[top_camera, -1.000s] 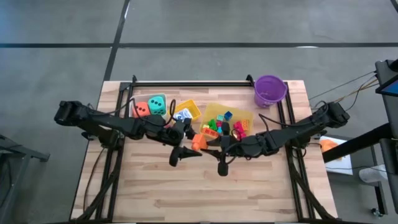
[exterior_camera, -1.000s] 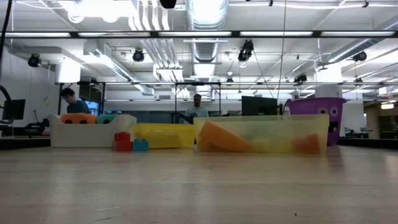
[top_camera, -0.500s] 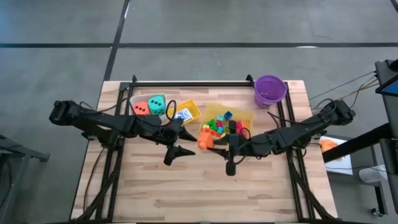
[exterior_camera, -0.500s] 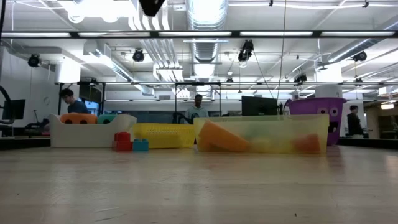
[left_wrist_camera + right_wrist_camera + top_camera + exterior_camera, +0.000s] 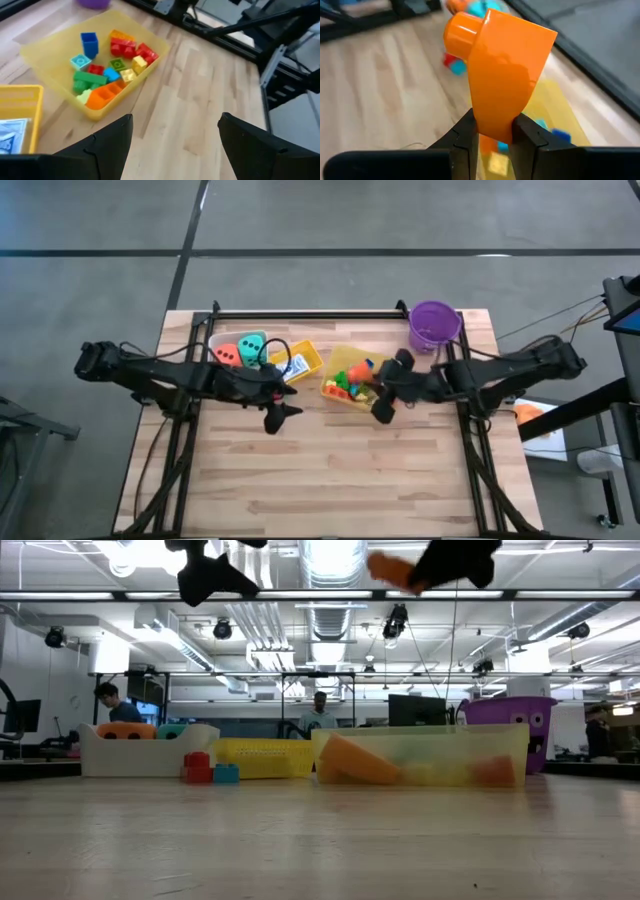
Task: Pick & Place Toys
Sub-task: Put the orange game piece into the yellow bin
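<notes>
Right gripper (image 5: 492, 137): jaws closed on the lower end of an orange brick (image 5: 505, 75), held in the air above the clear yellowish bin (image 5: 392, 372). In the right wrist view the brick's long axis runs away from the fingers (image 5: 462, 137), with its round stud at the far end sticking out sideways. In the low view it shows high up, above bin level.

Left gripper (image 5: 172, 145): jaws spread wide, nothing between them, raised over bare table (image 5: 330, 470) near the small yellow bin (image 5: 312, 358).

Clear yellowish bin, contents: loose bricks (image 5: 117, 62) in red, green, blue, yellow and orange, spread along most of its length.

Small yellow bin, contents: blue-white card box (image 5: 293, 365), lying flat.

White bin (image 5: 215, 345), contents: orange die (image 5: 229, 354) and teal die (image 5: 251, 348), side by side.

Purple bucket (image 5: 434, 323): upright at the table's far right corner.
</notes>
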